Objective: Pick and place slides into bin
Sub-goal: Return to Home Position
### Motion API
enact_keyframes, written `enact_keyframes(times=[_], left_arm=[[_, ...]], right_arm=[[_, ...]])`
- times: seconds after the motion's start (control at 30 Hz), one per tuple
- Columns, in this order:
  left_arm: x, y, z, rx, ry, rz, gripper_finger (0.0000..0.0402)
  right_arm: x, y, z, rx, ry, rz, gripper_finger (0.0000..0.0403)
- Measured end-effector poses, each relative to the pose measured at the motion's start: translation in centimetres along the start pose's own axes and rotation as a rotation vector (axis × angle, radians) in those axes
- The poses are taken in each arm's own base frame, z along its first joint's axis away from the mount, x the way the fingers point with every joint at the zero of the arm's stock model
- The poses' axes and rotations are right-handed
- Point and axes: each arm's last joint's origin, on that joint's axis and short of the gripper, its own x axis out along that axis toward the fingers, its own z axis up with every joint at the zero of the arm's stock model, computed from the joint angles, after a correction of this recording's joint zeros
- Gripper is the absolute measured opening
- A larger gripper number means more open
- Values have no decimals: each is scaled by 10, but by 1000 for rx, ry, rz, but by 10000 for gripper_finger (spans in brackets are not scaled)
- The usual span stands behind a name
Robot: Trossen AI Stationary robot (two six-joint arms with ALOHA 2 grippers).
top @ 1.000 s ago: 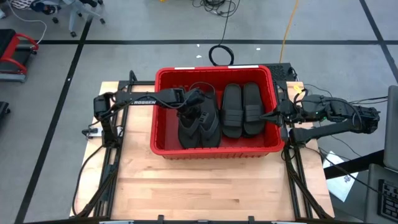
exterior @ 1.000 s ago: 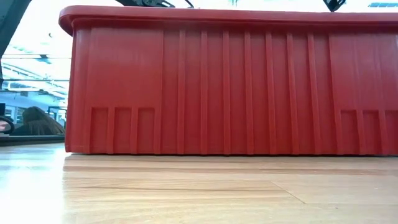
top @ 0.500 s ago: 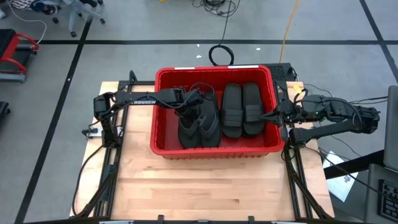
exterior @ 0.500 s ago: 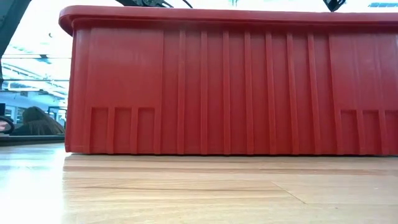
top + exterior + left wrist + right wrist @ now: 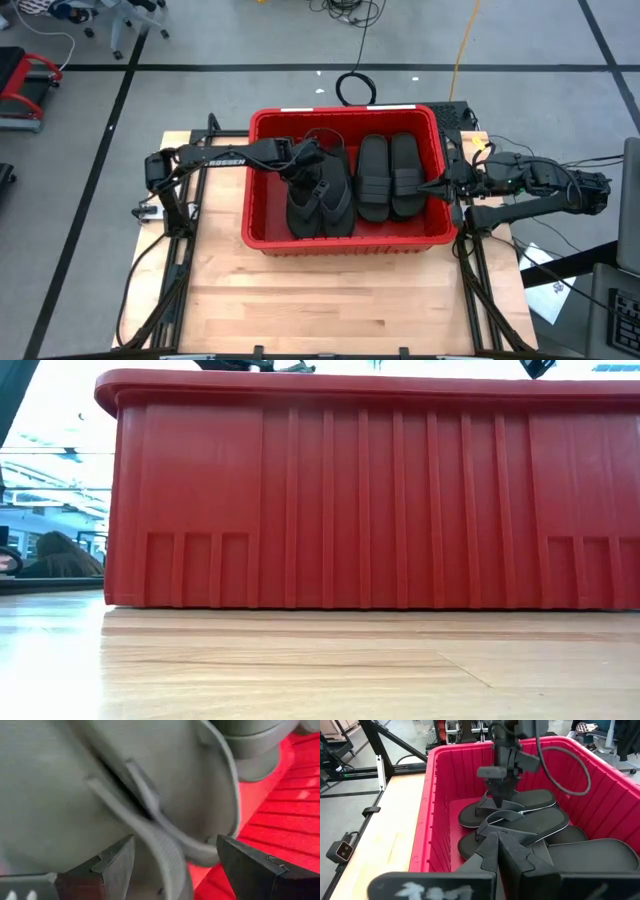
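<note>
We've got plenty of open table [image 5: 340, 300] across the lower half of the overhead frame, with nothing standing in front of the bin [image 5: 345, 243]. Inside the bin it's way tighter. A tangled heap of slides [image 5: 320, 200] fills the left-centre and 2 flat slides [image 5: 390, 178] lie side by side right of centre, so only thin strips of red floor show along the walls. The left arm [image 5: 225, 158] lies across the bin's left rim with the left gripper [image 5: 318, 162] low over the heap, so that way in is blocked. The right gripper [image 5: 430, 186] sits at the right rim. In the low view the bin wall fills nearly the whole width, so there's no level path through.
</note>
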Motion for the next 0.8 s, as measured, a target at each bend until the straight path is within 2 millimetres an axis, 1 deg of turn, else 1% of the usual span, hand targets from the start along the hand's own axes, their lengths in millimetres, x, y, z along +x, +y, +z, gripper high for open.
enact_keyframes(times=[0.07,0.17,0.27,0.33,0.37,0.43,0.47,0.53,0.6,0.63,0.67,0.7,0.77,0.8], left_arm=[[-6,1,1,2,-12,20,278],[-23,4,4,16,-49,21,278],[-44,2,4,118,-99,-4,278],[-61,0,-2,189,-117,-9,274],[-70,-3,-4,237,-154,-19,266],[-94,-13,-10,376,-265,-27,236],[-104,-22,-17,494,-318,-37,213],[-129,-46,-33,789,-467,-106,155],[-145,-69,-54,1077,-573,-175,90],[-152,-79,-62,1183,-630,-203,59],[-157,-85,-69,1248,-661,-220,32],[-158,-87,-75,1270,-658,-224,16],[-156,-89,-80,1222,-635,-210,14],[-153,-87,-83,1172,-602,-174,17]], right_arm=[[0,0,0,0,-1,0,0],[0,0,0,0,0,0,0],[0,0,0,1,-1,0,0],[0,0,1,33,-8,3,0],[0,0,1,47,-12,3,0],[0,0,2,52,-23,7,0],[-1,1,3,48,-30,23,0],[-1,2,4,31,-41,75,0],[-2,3,5,22,-52,107,0],[-2,3,5,21,-53,113,0],[-2,3,5,22,-51,113,0],[-2,3,5,27,-51,113,0],[-3,3,5,40,-51,113,0],[-4,3,4,44,-48,113,0]])
